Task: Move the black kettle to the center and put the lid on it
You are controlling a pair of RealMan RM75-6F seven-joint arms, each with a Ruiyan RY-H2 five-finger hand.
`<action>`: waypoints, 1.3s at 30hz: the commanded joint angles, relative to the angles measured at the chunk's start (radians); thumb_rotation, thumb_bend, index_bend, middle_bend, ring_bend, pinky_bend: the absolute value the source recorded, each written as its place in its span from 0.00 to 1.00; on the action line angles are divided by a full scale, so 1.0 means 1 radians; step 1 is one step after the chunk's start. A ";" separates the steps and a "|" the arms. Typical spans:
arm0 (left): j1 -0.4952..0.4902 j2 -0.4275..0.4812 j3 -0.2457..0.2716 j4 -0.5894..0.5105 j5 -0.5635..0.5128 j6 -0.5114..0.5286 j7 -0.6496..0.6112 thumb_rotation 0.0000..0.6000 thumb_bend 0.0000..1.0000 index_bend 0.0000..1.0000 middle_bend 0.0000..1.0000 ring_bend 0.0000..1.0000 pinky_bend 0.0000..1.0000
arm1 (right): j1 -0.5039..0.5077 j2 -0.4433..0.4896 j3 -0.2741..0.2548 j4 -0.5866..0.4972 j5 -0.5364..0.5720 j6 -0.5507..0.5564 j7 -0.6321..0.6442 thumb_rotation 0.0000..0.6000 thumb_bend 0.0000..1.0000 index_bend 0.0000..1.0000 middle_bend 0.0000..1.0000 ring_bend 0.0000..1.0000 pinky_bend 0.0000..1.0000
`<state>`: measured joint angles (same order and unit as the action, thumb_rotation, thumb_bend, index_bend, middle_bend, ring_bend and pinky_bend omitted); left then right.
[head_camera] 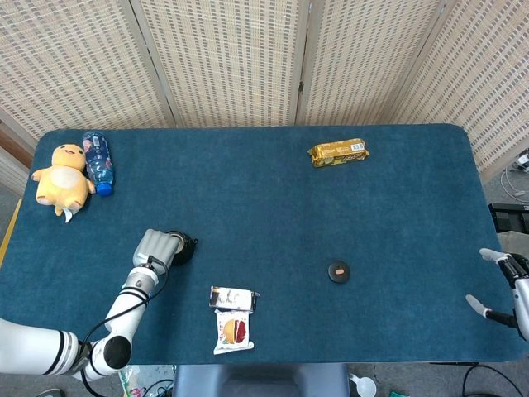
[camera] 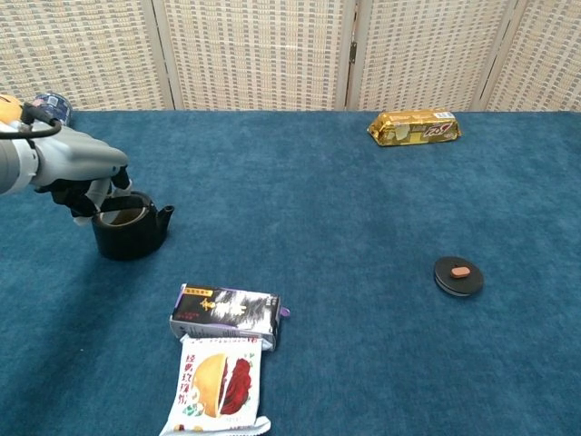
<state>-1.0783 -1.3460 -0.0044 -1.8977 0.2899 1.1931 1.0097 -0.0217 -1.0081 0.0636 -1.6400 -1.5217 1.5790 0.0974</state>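
black kettle (camera: 132,234) under our left hand (camera: 86,186), far from bench (camera: 363,363) centre, open-topped | left hand grasping its handle, we judge | lid (camera: 457,275) well off toward right hand (head_camera: 500,289), which hangs released | both steps left

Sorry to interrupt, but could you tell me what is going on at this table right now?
The robot's left hand grips the black kettle by its handle, near the table's left side. The kettle is open; its lid lies apart on the cloth to the right. The right hand hangs open at the table's right edge, holding nothing.
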 commanded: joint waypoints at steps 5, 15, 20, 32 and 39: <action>0.004 0.008 -0.002 -0.018 0.014 0.017 0.003 1.00 1.00 0.55 0.68 0.45 0.74 | -0.001 0.001 0.000 0.001 0.000 0.001 0.005 1.00 0.01 0.26 0.32 0.24 0.27; 0.009 0.033 -0.013 -0.060 0.035 0.032 0.000 1.00 1.00 0.58 0.71 0.46 0.74 | -0.002 0.002 0.000 0.002 -0.001 0.003 0.009 1.00 0.01 0.26 0.32 0.24 0.27; 0.012 0.042 -0.019 -0.071 0.040 0.030 -0.009 1.00 1.00 0.60 0.74 0.48 0.73 | -0.002 0.002 0.000 0.003 -0.001 0.003 0.011 1.00 0.01 0.26 0.32 0.24 0.27; 0.014 0.066 -0.030 -0.106 0.060 0.008 -0.032 1.00 1.00 0.61 0.75 0.48 0.69 | -0.001 0.004 0.002 0.005 0.002 0.000 0.016 1.00 0.01 0.26 0.32 0.24 0.27; 0.008 0.085 -0.036 -0.143 0.064 0.009 -0.034 1.00 1.00 0.61 0.76 0.48 0.69 | -0.002 0.005 0.001 0.005 0.002 0.001 0.022 1.00 0.01 0.26 0.32 0.24 0.27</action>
<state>-1.0691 -1.2639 -0.0396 -2.0372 0.3541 1.2019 0.9750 -0.0233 -1.0029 0.0651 -1.6346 -1.5197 1.5797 0.1201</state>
